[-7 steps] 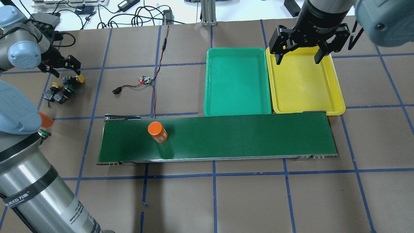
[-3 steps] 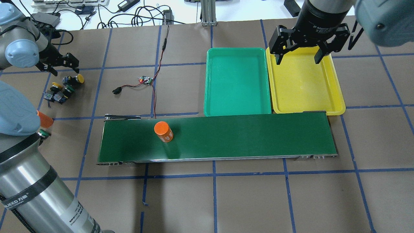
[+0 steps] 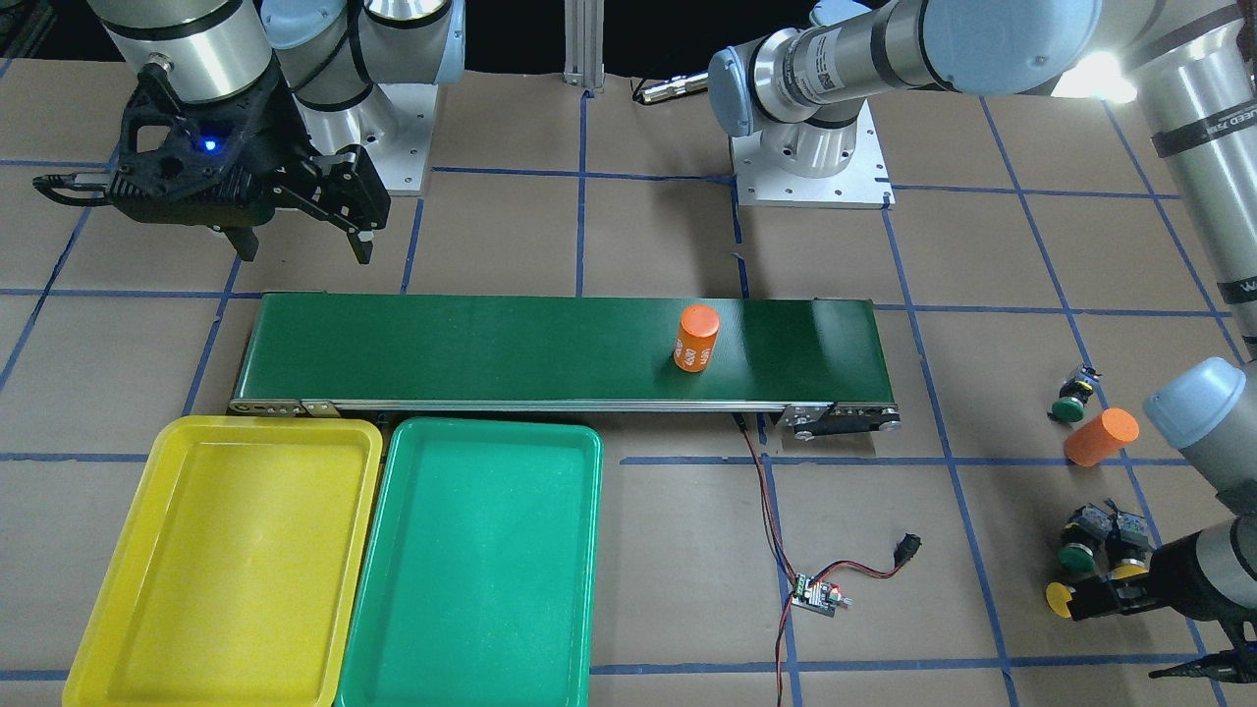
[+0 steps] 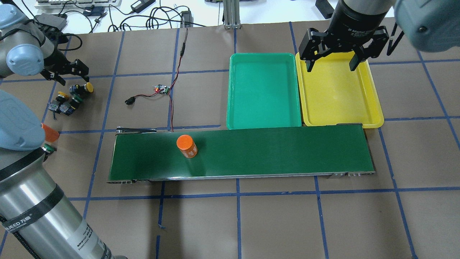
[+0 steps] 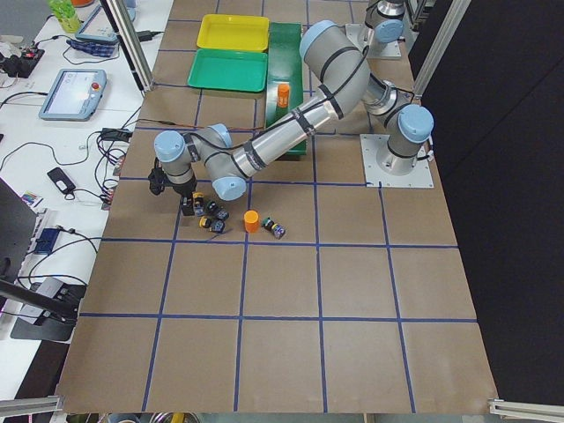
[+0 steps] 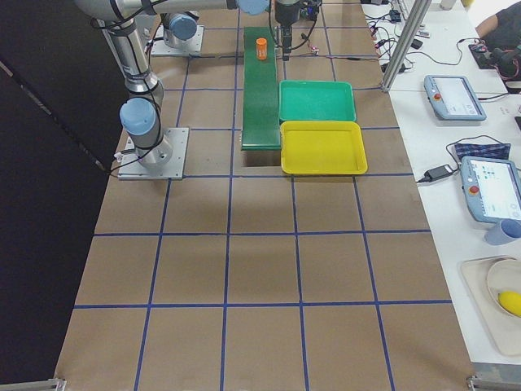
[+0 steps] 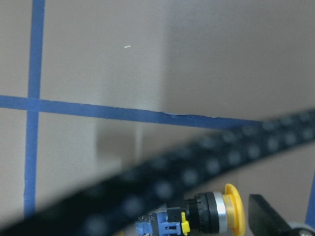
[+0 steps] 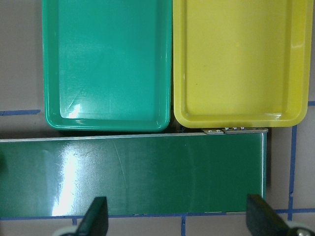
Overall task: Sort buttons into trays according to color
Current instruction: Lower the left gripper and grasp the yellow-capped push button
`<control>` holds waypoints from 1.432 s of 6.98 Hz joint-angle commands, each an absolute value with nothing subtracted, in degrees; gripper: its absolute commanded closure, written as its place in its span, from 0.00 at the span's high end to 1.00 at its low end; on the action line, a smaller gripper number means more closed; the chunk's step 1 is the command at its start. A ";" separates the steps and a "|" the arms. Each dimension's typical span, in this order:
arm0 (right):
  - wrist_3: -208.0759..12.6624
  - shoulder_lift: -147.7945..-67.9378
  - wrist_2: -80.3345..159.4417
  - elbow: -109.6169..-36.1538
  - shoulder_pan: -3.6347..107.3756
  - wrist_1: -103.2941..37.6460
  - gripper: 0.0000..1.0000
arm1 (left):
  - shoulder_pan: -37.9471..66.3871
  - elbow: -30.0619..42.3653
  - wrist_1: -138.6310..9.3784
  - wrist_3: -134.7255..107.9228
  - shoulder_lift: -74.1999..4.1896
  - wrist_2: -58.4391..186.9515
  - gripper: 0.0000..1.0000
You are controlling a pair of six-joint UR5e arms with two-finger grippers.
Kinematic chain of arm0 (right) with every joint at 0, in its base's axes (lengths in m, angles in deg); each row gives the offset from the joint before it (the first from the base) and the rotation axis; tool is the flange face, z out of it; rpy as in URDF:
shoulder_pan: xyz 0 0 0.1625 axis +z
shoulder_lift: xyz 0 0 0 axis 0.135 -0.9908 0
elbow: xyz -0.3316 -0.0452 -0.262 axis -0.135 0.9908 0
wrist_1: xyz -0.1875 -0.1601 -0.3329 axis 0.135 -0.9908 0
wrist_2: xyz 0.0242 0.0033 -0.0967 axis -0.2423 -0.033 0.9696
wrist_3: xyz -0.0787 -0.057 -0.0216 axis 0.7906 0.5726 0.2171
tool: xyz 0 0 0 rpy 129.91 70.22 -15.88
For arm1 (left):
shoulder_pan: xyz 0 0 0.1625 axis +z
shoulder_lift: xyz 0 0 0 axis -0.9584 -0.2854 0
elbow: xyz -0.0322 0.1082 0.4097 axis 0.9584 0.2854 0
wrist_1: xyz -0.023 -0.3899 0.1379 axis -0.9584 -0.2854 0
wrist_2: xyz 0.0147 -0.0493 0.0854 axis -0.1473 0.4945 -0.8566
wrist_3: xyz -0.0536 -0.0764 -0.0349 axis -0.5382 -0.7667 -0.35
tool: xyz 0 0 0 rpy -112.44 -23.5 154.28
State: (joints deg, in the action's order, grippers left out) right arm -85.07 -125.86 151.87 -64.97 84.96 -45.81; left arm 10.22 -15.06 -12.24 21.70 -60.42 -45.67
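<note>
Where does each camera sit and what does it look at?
Front-facing: across the table, facing the robot; both bases, right end effector.
Overhead: behind the robot, looking down; left end effector by buttons.
Exterior left: table's end; left arm large.
Exterior right: opposite end; right arm, yellow tray.
Left wrist: close on a yellow button; one finger.
Right wrist: down on green tray, belt; fingers.
Shared: orange cylinder, in front-facing and overhead.

Blurred black cable [image 7: 147, 189]; yellow button [image 7: 211, 216] edge-cropped.
</note>
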 commanded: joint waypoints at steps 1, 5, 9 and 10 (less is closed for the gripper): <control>-85.07 -125.86 151.87 -64.97 84.96 -45.81 1.00 | 10.22 -13.90 -12.24 22.33 -60.41 -43.24 1.00; -85.07 -125.86 151.87 -64.97 84.96 -45.81 1.00 | 10.49 -14.15 -11.80 24.27 -60.94 -44.20 1.00; -85.07 -125.86 151.87 -64.97 84.96 -45.81 1.00 | 10.49 -13.81 -12.33 23.57 -60.32 -44.03 1.00; -85.07 -125.86 151.87 -64.97 85.14 -45.81 1.00 | 10.49 -13.72 -11.90 23.57 -60.93 -43.85 1.00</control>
State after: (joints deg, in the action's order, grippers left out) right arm -85.07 -125.86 151.87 -64.97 85.00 -45.81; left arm 10.49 -13.97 -12.23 23.58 -60.40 -44.08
